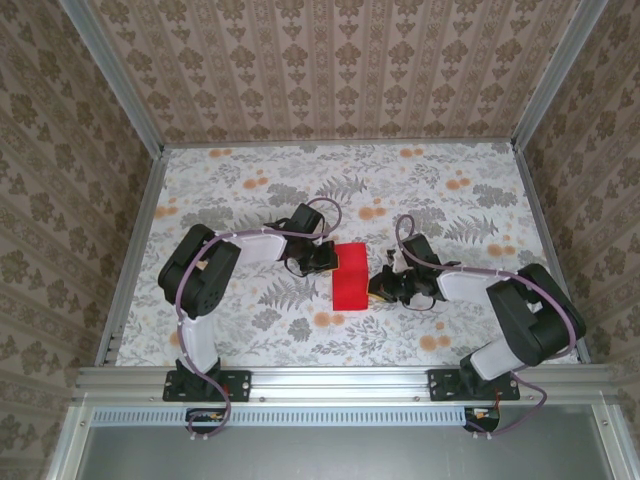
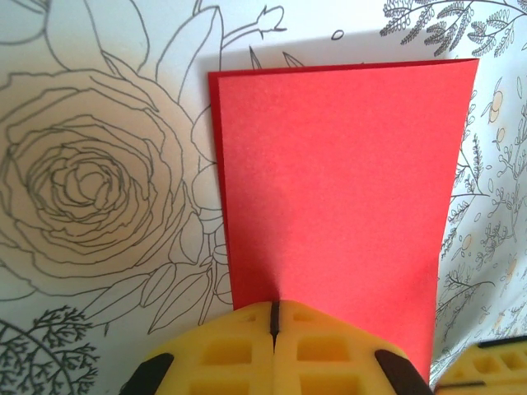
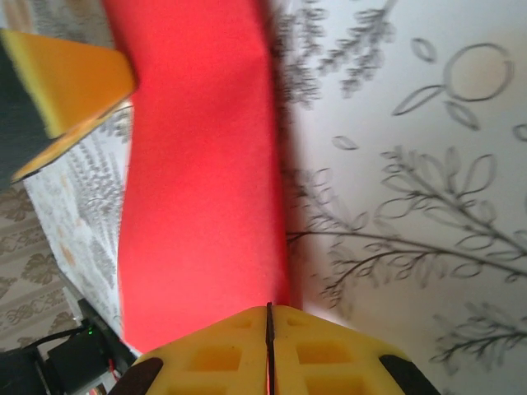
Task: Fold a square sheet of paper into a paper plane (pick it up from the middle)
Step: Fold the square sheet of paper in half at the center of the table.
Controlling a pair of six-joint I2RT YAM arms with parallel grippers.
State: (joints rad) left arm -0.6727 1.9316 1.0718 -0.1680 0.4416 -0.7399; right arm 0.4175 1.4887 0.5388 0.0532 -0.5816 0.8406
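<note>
The square sheet of paper (image 1: 350, 275) is bright red and lies folded into an upright rectangle at the middle of the table; in the left wrist view the paper (image 2: 338, 197) shows a second layer along its left edge. My left gripper (image 1: 325, 258) is shut, its yellow tips (image 2: 274, 309) pressed together on the paper's upper left part. My right gripper (image 1: 383, 287) is shut on the paper's lower right edge (image 3: 206, 189), and that side bows up off the table.
The table (image 1: 450, 200) wears a floral printed cover. Patterned walls and aluminium rails (image 1: 135, 240) close it in on three sides. The left arm's yellow finger (image 3: 70, 82) sits beyond the paper in the right wrist view.
</note>
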